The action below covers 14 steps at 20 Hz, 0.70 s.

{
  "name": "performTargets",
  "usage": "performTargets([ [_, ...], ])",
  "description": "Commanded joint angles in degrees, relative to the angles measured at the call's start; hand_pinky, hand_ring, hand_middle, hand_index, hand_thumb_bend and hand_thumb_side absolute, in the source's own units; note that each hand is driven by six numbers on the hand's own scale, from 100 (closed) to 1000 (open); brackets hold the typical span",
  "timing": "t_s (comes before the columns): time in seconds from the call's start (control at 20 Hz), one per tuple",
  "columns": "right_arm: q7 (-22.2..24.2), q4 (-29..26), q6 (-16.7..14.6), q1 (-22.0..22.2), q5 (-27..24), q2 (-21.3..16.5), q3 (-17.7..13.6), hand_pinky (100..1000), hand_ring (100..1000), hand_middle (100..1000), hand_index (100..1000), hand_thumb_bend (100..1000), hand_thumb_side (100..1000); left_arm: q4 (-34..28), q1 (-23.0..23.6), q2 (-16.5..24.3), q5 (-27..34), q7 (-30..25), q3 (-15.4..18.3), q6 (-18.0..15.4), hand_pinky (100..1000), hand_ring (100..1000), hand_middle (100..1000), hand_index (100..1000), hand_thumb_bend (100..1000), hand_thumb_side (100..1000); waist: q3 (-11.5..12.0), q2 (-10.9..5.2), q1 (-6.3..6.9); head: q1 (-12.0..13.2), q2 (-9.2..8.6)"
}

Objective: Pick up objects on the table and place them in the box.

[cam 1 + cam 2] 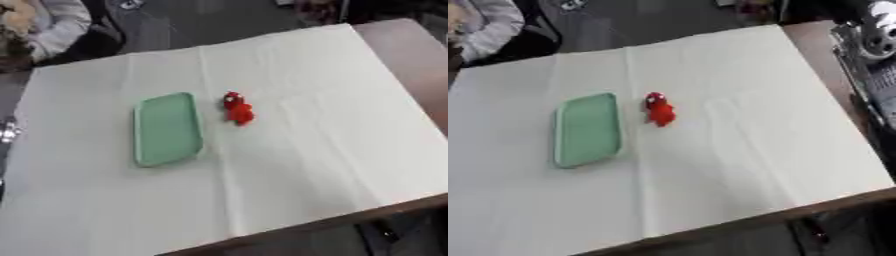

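Red toy [237,109], small and soft-looking, lies on the white cloth [332,150] that covers the table, about midway between the cloth's near and far edges and about midway between its left and right sides. Just beside it, on its left and not touching, lies the pale green tray [166,129], a shallow rounded rectangle with its long side running from the near edge toward the far edge; I take this tray to be the box named in the task. Nothing lies inside it that I can make out.

Progress, as I judge it: no item has yet been placed. The toy is the only loose object I see on the cloth, so one pick and one short carry to the left appear to be all that is left.

Hands: neither of my hands shows over the cloth. At the right edge of the right eye view I see a silver and black part of the right arm [874,45] beyond the table's far right corner, but no fingers, so I cannot tell how that hand is set or whether it holds anything. Of my left arm only a silver bit shows, at the left edge of the left eye view.

The table's brown top [411,55] is bare along the right edge, beyond the cloth.
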Motion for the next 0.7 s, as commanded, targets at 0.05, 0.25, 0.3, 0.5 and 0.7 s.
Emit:
performTargets([
  [0.05,0.8,3.0,0.4,-2.7,4.6,-0.2,1.4,800,1000,531,837,298,792,-0.8,-0.8,0.8,0.2,-0.4,0.1,-0.1,431,437,589,679,427,765,0.2,-0.49,-0.11,-0.9,-0.04],
  [0.25,0.9,7.2,0.5,-4.4,9.3,1.8,2.8,811,1000,542,856,305,799,-0.8,-0.8,0.8,0.3,-0.5,0.1,0.0,430,437,589,679,426,764,0.3,-0.4,-0.04,-0.9,-0.04],
  [0.3,0.7,8.3,0.6,-4.7,10.7,2.7,3.1,810,1000,543,859,307,798,-0.8,-0.7,0.7,0.4,-0.5,0.0,0.0,429,436,589,679,424,764,0.4,-0.4,-0.02,-1.1,-0.04],
  [0.5,0.6,12.3,0.3,-6.0,15.1,5.6,4.6,747,1000,544,866,375,839,-0.8,-0.8,0.5,0.7,-0.9,-0.3,0.1,426,434,588,680,422,768,0.7,-0.38,0.02,-1.7,-0.04],
  [0.7,1.8,16.2,-0.2,-7.0,18.0,8.0,5.9,753,1000,536,863,363,865,-0.8,-0.9,0.3,1.0,-1.1,-0.4,0.1,424,432,588,680,421,769,0.9,-0.33,0.08,-2.4,-0.04],
])
